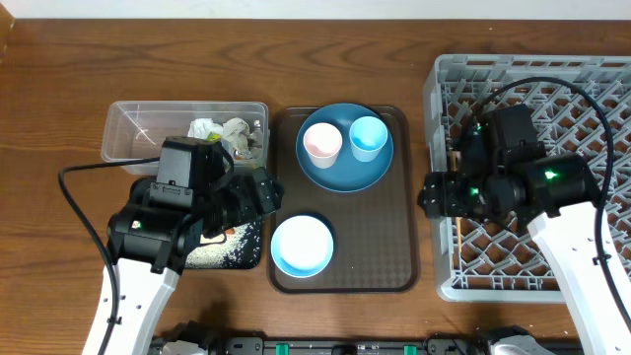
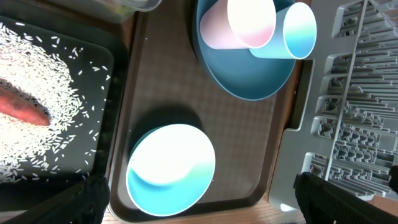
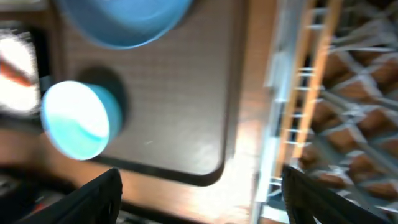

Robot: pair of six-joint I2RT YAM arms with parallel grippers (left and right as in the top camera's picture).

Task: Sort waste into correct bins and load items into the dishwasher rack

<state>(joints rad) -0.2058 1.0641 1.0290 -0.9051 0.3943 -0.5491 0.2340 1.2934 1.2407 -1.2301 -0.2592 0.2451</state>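
1 brown serving tray flat on wood table, approx. ctr.

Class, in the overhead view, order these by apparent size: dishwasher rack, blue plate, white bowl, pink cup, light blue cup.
1. dishwasher rack
2. blue plate
3. white bowl
4. pink cup and light blue cup: too alike to rank.

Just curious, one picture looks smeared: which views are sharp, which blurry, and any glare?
Overhead: sharp and evenly lit. Left wrist: sharp, but the white bowl and pinkish cup are washed out by glare. Right wrist: blurred throughout, the dishwasher rack smeared.
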